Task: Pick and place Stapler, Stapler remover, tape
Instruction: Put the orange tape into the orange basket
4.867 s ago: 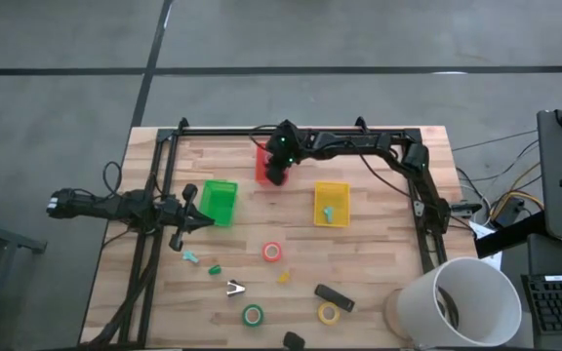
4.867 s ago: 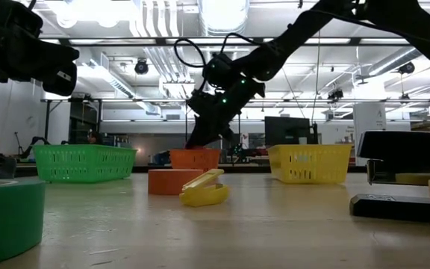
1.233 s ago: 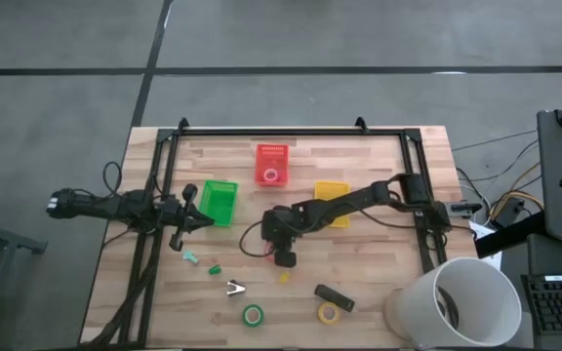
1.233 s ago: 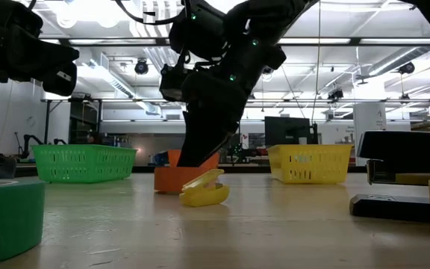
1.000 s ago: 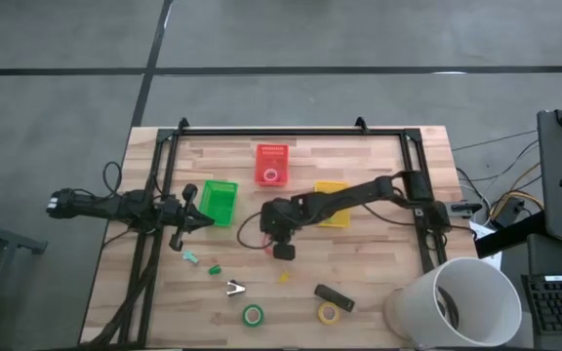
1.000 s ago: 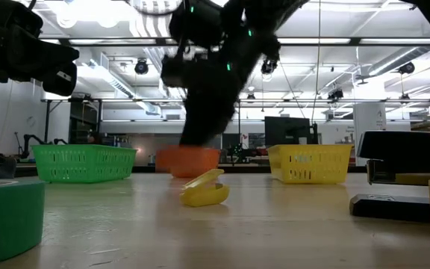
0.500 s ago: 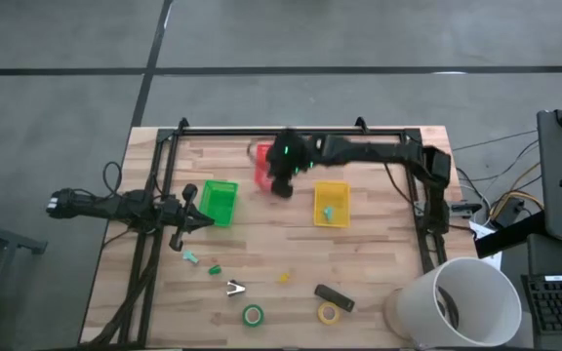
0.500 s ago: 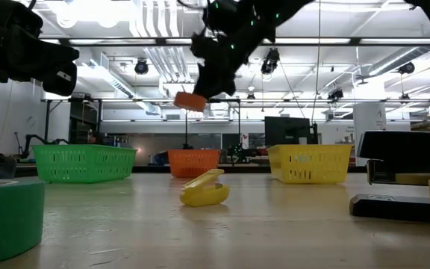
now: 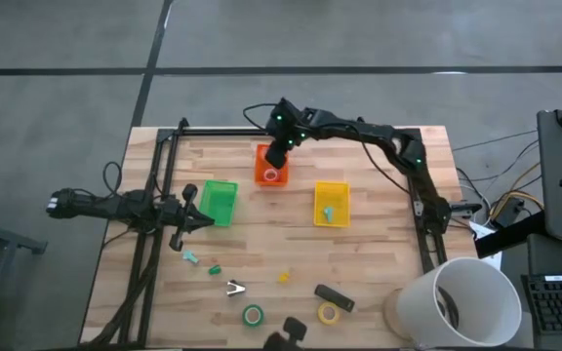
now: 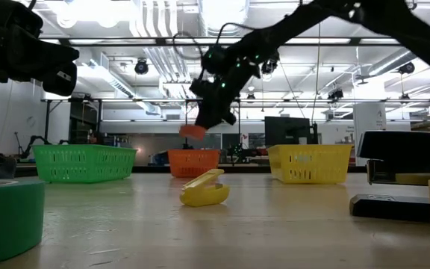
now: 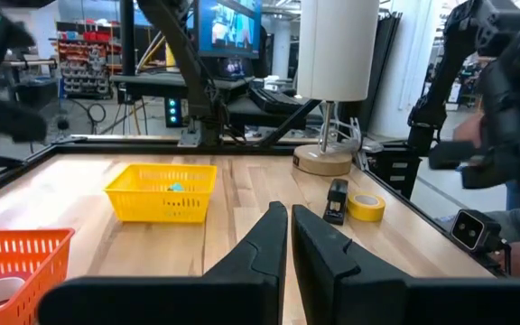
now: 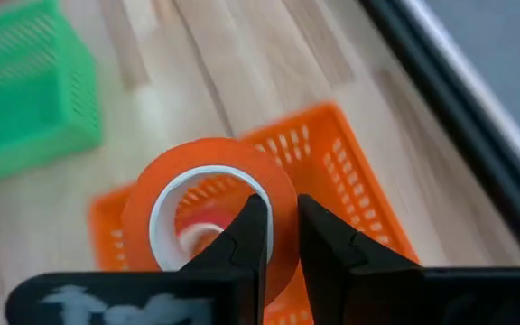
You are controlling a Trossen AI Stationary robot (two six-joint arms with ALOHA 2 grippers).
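Note:
My right gripper [image 9: 279, 152] hangs over the orange basket [image 9: 270, 166] at the table's far side, shut on a red-orange tape roll [image 12: 208, 209]. A second tape roll [image 9: 271, 175] lies in that basket. The black stapler [image 9: 334, 297], a yellow tape roll [image 9: 329, 313] and a green tape roll [image 9: 253, 315] lie flat near the front edge. Small claw-like stapler removers, teal [image 9: 191, 258], green [image 9: 215, 269] and silver [image 9: 235, 288], lie front left. My left gripper [image 9: 201, 221] waits shut at the table's left, pointing level. My right gripper pinches the roll's ring wall [image 12: 280, 206], one finger [image 12: 249, 236] in the pale centre hole and the other [image 12: 321, 246] outside the ring. The fingers slant down from the far right. The roll hangs clear above the basket [image 10: 193, 131], tilted.
A green basket [image 9: 219, 202] and a yellow basket [image 9: 331, 203] holding a teal piece flank the orange one. A small yellow piece [image 9: 283, 277] lies mid-table. A black frame [image 9: 291, 130] rims the table. A tall white cylinder [image 9: 461, 297] stands at the front right corner.
My right gripper has swung from the table's middle toward the far edge and risen, carrying the red-orange tape roll lifted clear of the table. It has rolled somewhat and now hangs over the orange basket.

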